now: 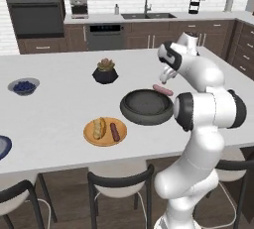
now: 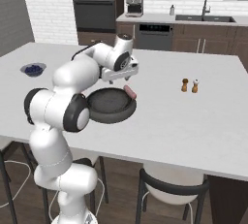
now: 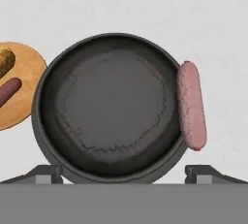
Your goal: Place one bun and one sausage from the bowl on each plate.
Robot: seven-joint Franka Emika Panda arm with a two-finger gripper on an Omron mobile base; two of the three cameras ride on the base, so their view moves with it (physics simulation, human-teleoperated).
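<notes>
Tool [image 1: 164, 80] suspended above the far rim of the bowl [image 1: 147, 106], wrist turned so the hand camera looks straight down into it; both dark fingertips [image 3: 48, 173] sit at the outer bottom corners of the hand view with nothing between them, so the tool is spread wide and carries nothing. This high, centred pose reads as a survey of what remains to be picked.

Bowl: wide, dark and thick-rimmed, standing mid-tabletop toward the near edge. Its interior appears bare.

Sausage [image 1: 162, 90]: pink, lying against the outside of the bowl's far-right rim, apparently partly on the rim and partly on the white tabletop [image 1: 54, 109]. It looks to have ended up outside the bowl instead of in it, and is the likeliest next pick.

Orange-tan plate [image 1: 88, 133]: just beside the bowl on its left, nearer the front edge, already holding a bun [image 1: 99, 128] and a darker sausage [image 1: 115, 132] side by side; this half of the task looks complete.

Dark blue plate [image 1: 2, 147]: at the left edge of the left base view, well apart from the bowl; only a sliver shows, with no food visible on that sliver. No second bun can be found.

Beyond: potted succulent [image 1: 105, 72], small bowl of blueberries [image 1: 23, 86], and salt and pepper shakers [image 2: 189, 85] toward the right end.
</notes>
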